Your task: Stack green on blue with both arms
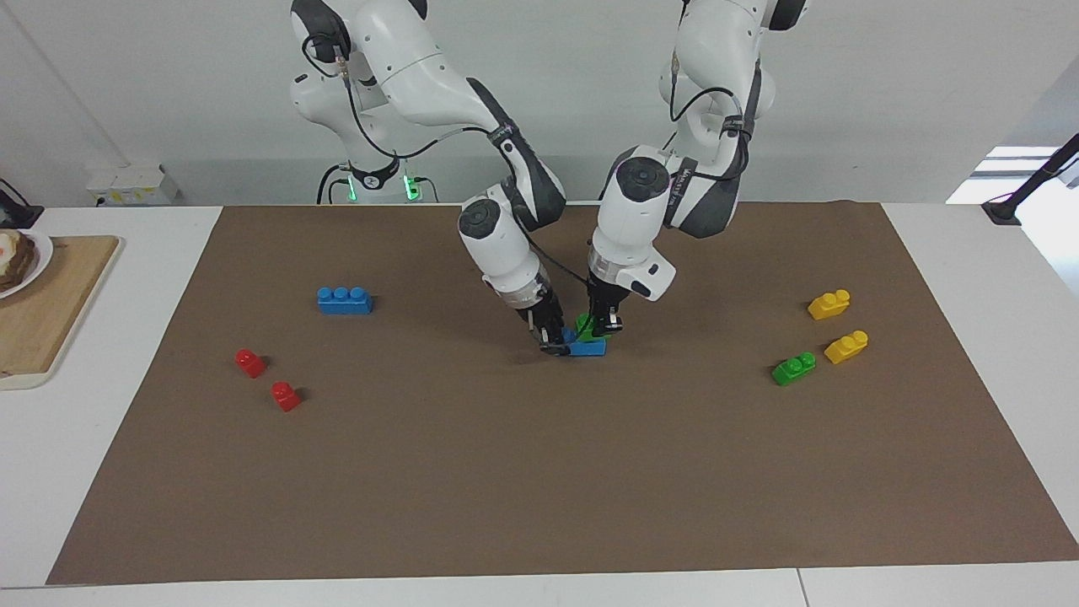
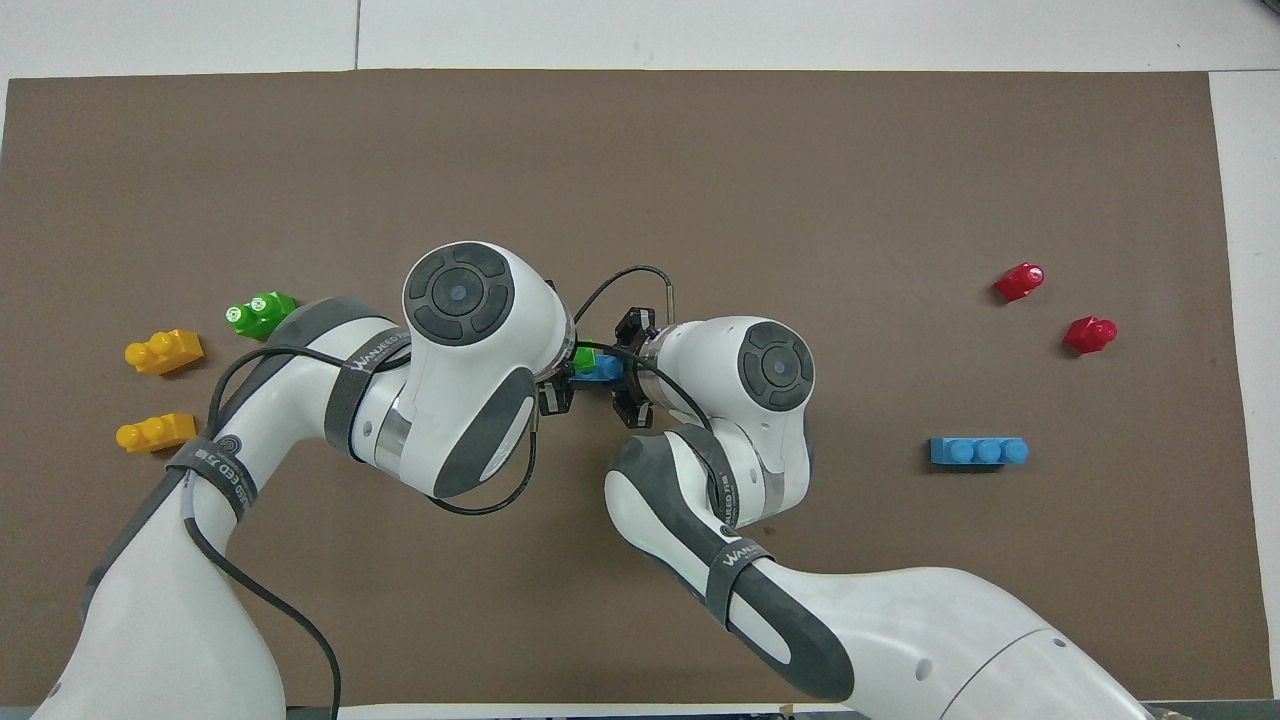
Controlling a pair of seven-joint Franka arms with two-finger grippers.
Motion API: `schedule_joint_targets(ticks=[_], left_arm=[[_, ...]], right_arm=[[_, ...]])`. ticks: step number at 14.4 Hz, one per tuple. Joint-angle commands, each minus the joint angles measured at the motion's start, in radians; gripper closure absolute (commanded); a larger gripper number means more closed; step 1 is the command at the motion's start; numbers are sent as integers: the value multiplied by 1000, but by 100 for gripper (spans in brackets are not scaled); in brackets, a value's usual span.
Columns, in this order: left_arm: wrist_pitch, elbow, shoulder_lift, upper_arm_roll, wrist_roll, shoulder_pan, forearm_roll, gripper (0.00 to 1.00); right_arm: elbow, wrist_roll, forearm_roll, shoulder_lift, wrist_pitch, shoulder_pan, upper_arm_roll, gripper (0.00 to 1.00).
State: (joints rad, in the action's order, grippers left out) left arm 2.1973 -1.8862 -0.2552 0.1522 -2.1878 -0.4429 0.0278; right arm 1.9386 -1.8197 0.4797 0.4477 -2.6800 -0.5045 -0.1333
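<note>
In the middle of the brown mat (image 1: 539,472), a green brick (image 1: 583,324) sits tilted on a blue brick (image 1: 589,346). My left gripper (image 1: 609,325) comes down from above and is shut on the green brick. My right gripper (image 1: 554,343) is shut on the end of the blue brick toward the right arm's end of the table. In the overhead view the wrists cover most of both; only bits of the green brick (image 2: 583,360) and the blue brick (image 2: 607,368) show between the left gripper (image 2: 558,388) and the right gripper (image 2: 624,371).
A second blue brick (image 1: 345,300) and two red bricks (image 1: 250,362) (image 1: 286,395) lie toward the right arm's end. A second green brick (image 1: 793,369) and two yellow bricks (image 1: 829,304) (image 1: 846,346) lie toward the left arm's end. A wooden board (image 1: 50,312) lies off the mat.
</note>
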Motion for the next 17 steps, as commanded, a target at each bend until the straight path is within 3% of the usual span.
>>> schedule_joint_targets(ticks=[1,15,16,17], left_arm=[[24,-25,2,-11,-18,-17,-20,100],[114,-113,-18,-11,46,-23,-58,100],[111,-113,-18,-11,46,-25,-58,72],[105,-107,-18,-11,46,-20,-58,26]], right_arm=[[20,20,2,11,-24,12,6,100],[20,20,2,12,-21,23,6,100],[19,20,2,12,-21,24,6,100],[19,20,2,12,-21,24,4,100]])
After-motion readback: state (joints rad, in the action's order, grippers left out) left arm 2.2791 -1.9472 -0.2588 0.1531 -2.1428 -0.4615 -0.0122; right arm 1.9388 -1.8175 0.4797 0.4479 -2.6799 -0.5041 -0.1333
